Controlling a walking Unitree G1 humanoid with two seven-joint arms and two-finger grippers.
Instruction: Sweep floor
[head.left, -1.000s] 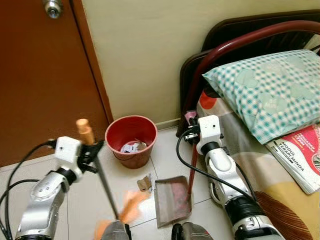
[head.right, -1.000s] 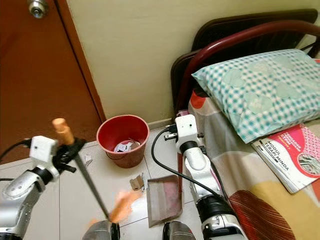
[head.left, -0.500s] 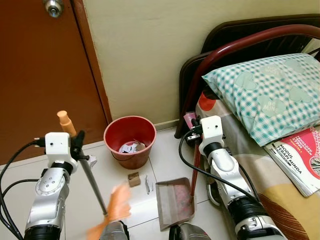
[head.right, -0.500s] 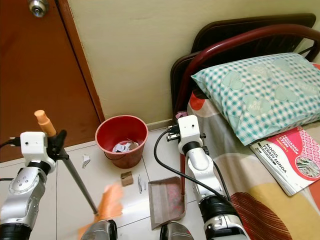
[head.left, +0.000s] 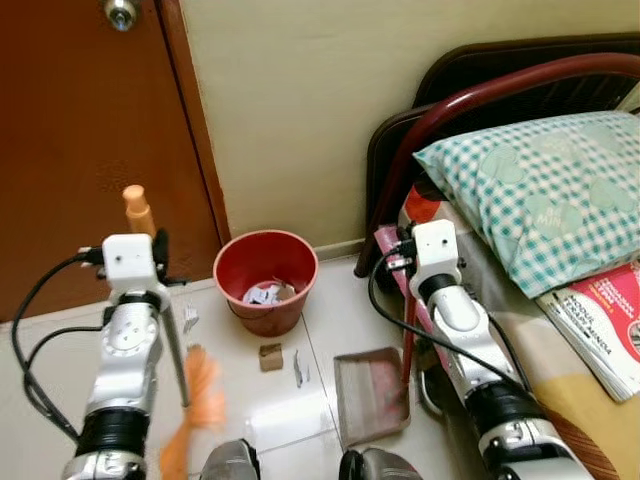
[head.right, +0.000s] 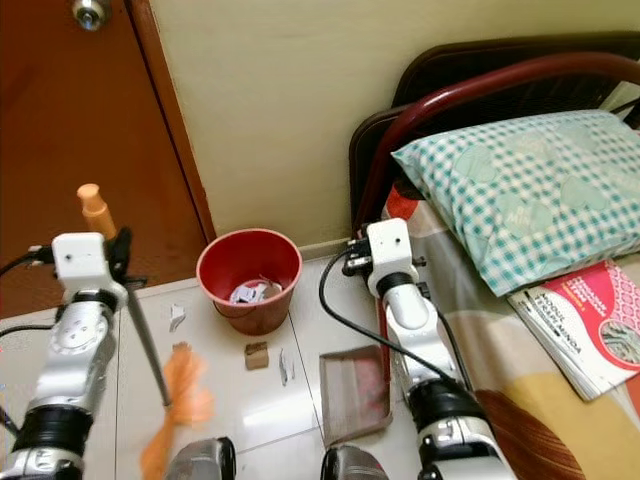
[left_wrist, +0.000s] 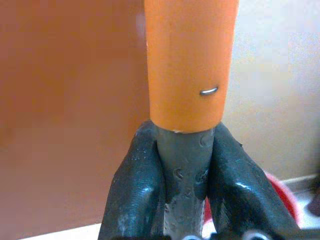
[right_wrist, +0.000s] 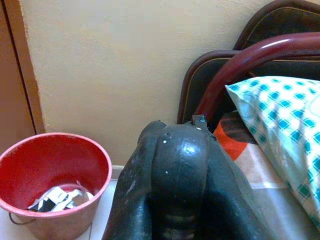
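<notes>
**Broom swinging wide while the scraps are sitting short of the pan**

Over by the brown door (head.left: 80, 150), the left gripper (left_wrist: 182, 165) is clamping its fingers tight around the grey shaft of the broom (head.right: 140, 340), just under the orange cap. The orange bristles (head.left: 195, 415) are blurring low over the floor (head.left: 270, 425), well left of the litter. Compared with half a second ago, the handle is standing more upright and closer to the door, and the bristles are sitting further from the scraps, though the camera itself is also shifting.

In the middle, the red bucket (head.left: 266, 280) is standing against the wall with paper in it. Just in front of it, a small brown scrap (head.left: 270, 357) and a pale sliver (head.left: 297, 370) are lying apart from the dustpan (head.left: 372, 395), not yet in it.

To the right, the right gripper (right_wrist: 172, 165) is closed around the dustpan's upright red handle beside the bed (head.left: 560, 300).

What worries me: a hard return stroke could be flicking the scraps past the pan or under the bed, or the bristles could be knocking the bucket. The pan could also be lifting off the tiles if that handle is tilting, letting debris slide beneath.
</notes>
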